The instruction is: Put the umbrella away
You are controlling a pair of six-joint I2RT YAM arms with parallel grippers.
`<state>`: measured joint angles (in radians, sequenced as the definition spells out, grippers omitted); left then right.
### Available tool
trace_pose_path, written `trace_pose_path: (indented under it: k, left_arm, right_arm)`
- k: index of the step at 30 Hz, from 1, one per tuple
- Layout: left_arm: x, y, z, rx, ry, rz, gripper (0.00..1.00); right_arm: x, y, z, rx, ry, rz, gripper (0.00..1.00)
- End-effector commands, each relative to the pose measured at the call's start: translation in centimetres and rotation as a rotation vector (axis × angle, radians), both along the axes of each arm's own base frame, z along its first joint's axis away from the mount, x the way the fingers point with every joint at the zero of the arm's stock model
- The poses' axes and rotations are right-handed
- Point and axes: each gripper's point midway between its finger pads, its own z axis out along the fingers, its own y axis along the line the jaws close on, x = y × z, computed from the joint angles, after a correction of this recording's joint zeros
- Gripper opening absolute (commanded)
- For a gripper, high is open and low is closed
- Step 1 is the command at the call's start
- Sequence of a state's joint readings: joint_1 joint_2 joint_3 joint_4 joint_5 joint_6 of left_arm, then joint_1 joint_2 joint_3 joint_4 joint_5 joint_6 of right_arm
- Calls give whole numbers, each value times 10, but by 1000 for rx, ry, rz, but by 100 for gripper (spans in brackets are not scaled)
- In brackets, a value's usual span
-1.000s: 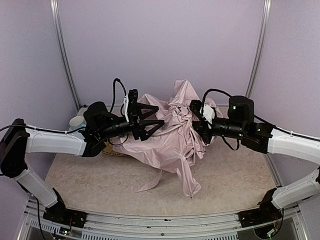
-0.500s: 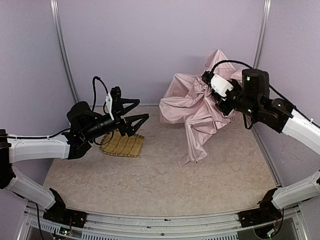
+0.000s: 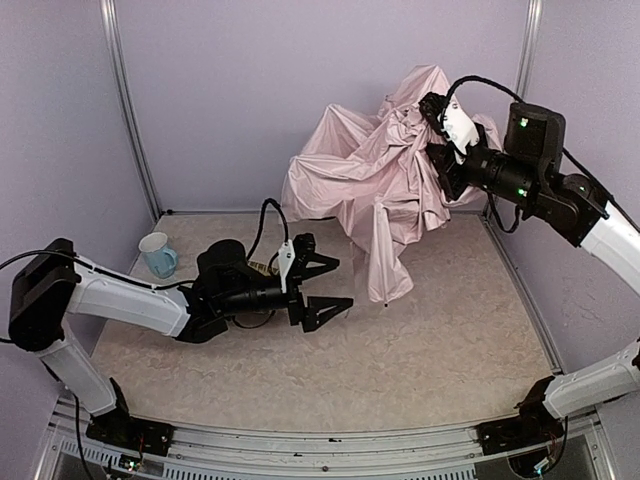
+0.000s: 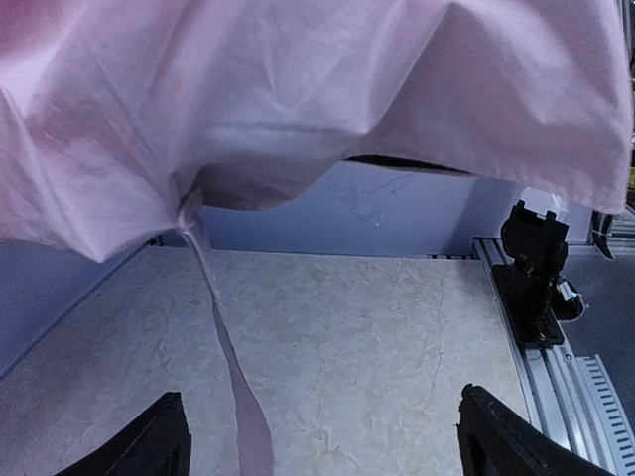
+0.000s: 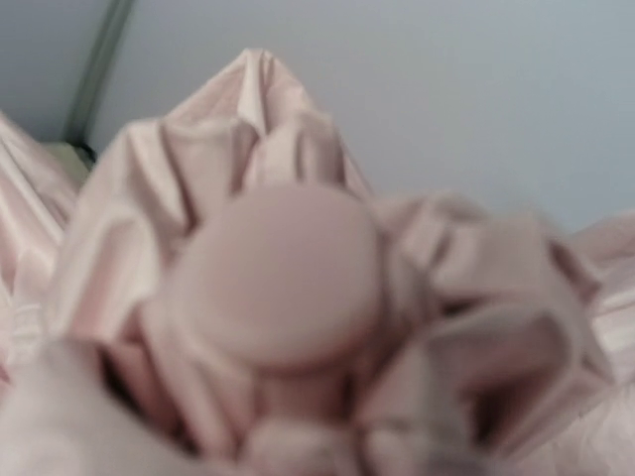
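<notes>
The umbrella (image 3: 370,175) is a crumpled mass of pale pink fabric held up in the air at the back right, with a fold hanging down well above the table. My right gripper (image 3: 440,165) is buried in its upper folds and carries it; the fingers are hidden by fabric. The right wrist view shows only blurred pink folds and a rounded pink end piece (image 5: 278,278). My left gripper (image 3: 335,285) is open and empty, low over the table's middle, below and left of the hanging fabric. In the left wrist view the fabric (image 4: 298,99) hangs overhead and a thin pink strip (image 4: 233,397) trails down between the open fingers (image 4: 506,446).
A light blue cup (image 3: 158,254) stands at the back left of the table. A sliver of the woven yellow tray (image 3: 258,268) shows behind my left arm. The right arm's base (image 4: 536,268) stands on the rail at the table's edge.
My right arm has raised the umbrella higher and spread it leftward. My left arm has dropped and swung right to the table's middle, covering the tray. The cup has come into view.
</notes>
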<state>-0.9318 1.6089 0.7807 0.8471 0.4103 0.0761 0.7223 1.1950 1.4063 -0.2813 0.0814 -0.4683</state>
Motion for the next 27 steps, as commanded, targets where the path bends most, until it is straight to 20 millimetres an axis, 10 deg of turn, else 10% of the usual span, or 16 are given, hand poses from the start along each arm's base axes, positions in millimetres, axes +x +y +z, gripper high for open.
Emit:
trace_pose_path:
  k: [1,6,10,17,22,27]
  left_arm:
    - [11,-17,29,-121,-91,29,92]
    - [20,-30,8,-99,-57,33,76]
    - [31,-23,-7,-76,-53,106,0]
    - [47,18,-30,-12,-52,215,0]
    - [101,33,-55,179,-96,328,0]
    - [153,33,-59,299,-198,400,0]
  right_arm:
    - [-6,12,43,169,-36,84,6]
    - [-13,18,50,208,-38,135,5]
    - [-20,16,56,228,-54,157,5]
    - [-26,4,39,41,-72,120,3]
    - [-61,19,-11,-233,-2,294,5]
    - [-56,13,-53,-461,61,169,2]
